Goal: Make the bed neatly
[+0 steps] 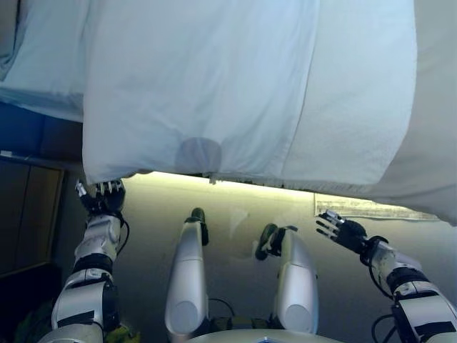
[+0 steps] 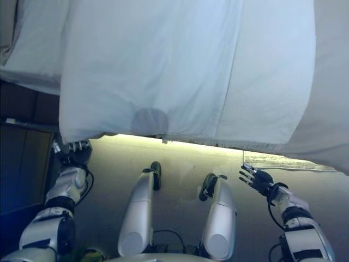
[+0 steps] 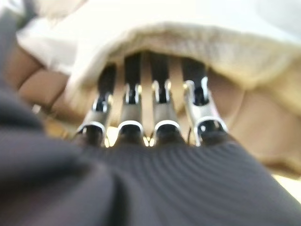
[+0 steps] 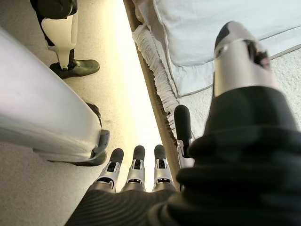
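Where it overhangs, white duvet (image 1: 214, 86) lies smooth.

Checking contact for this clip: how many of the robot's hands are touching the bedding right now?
1. The left hand reaches under the white duvet at its near-left corner, fingertips hidden; the right hand hovers open, clear of the bedding.

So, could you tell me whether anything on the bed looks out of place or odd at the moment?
No: the white blanket carries only a round greyish patch of shadow near its hanging edge. The left hand reaches up under that edge at its corner; the right hand hangs open, clear of the bedding.
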Tool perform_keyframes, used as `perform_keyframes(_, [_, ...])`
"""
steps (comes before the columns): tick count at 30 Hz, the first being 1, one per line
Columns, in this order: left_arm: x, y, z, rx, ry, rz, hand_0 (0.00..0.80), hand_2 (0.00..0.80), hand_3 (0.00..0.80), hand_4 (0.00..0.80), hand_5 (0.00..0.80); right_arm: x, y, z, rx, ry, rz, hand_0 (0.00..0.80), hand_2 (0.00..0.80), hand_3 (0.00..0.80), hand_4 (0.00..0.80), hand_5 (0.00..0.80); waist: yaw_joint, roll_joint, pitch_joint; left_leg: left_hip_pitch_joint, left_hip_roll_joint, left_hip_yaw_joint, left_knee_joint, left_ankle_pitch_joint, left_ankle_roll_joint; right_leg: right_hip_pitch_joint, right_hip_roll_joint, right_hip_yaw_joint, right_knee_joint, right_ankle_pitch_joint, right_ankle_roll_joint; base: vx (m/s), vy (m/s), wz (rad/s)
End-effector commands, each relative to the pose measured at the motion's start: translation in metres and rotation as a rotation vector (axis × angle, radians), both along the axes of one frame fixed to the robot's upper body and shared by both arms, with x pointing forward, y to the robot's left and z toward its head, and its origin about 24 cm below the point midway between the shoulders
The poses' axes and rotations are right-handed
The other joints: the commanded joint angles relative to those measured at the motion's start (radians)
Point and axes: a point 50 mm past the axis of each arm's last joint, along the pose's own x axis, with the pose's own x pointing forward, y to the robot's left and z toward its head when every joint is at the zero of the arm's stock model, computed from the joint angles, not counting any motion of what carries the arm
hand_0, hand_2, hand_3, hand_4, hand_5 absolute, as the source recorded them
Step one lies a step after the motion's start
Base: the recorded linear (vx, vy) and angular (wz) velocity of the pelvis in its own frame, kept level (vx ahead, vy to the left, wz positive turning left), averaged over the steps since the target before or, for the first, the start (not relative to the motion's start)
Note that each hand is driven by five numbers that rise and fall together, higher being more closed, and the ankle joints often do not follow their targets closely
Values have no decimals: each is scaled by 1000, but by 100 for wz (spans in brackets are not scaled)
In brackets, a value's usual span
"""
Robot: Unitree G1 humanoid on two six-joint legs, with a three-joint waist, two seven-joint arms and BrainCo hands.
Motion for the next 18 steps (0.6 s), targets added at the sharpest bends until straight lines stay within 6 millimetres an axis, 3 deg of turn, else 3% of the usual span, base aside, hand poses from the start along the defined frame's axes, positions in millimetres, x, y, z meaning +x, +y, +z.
perform_keyframes(1, [-32,17,-18,21,84,35,0,0,0,0,0,-5,-1,-2,-14,11,35,0,0,0,0,0,26,-28,-45,36,18,14,-3,-42,12,-29,-23,107,-42,101,77,0,0,0])
perform_keyframes(11, [-46,1,-39,-2,127,-22,0,0,0,0,0,-4,9,-5,18,6,61,0,0,0,0,0,35,-38,-54,25,28,7,16,-58,1,-42,-27,112,-22,90,86,-3,-19,3])
perform_keyframes(17, [-36,-13,-20,79,-177,-46,0,0,0,0,0,-9,19,-12,43,30,58,0,0,0,0,0,38,-40,-57,53,32,8,-1,-61,-2,-18,-24,109,-42,95,91,11,-49,0])
perform_keyframes(18, [-33,-21,-13,120,-274,-87,0,0,0,0,0,-11,23,-15,46,31,50,0,0,0,0,0,40,-38,-53,55,29,13,-27,-25,4,-14,-23,100,-72,131,83,22,-53,1])
